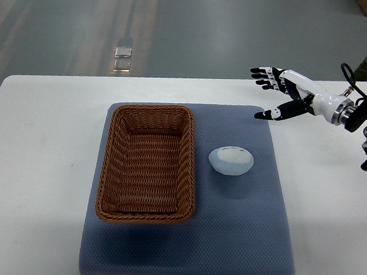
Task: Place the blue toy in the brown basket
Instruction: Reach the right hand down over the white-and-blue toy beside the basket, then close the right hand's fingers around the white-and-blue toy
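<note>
Top view: right hand [278, 93] reaching in from the right edge, fingers spread and holding nothing, poised above the far right corner of the blue-grey mat [186, 253]; no left hand anywhere in the picture. Blue toy [231, 160] resting on the mat just beside the right wall of the brown basket [149, 165], down and to the left of the hand and well apart from it, long axis running roughly left to right. Probably a descent toward the near left next, then a short carry leftward over the basket rim.
</note>
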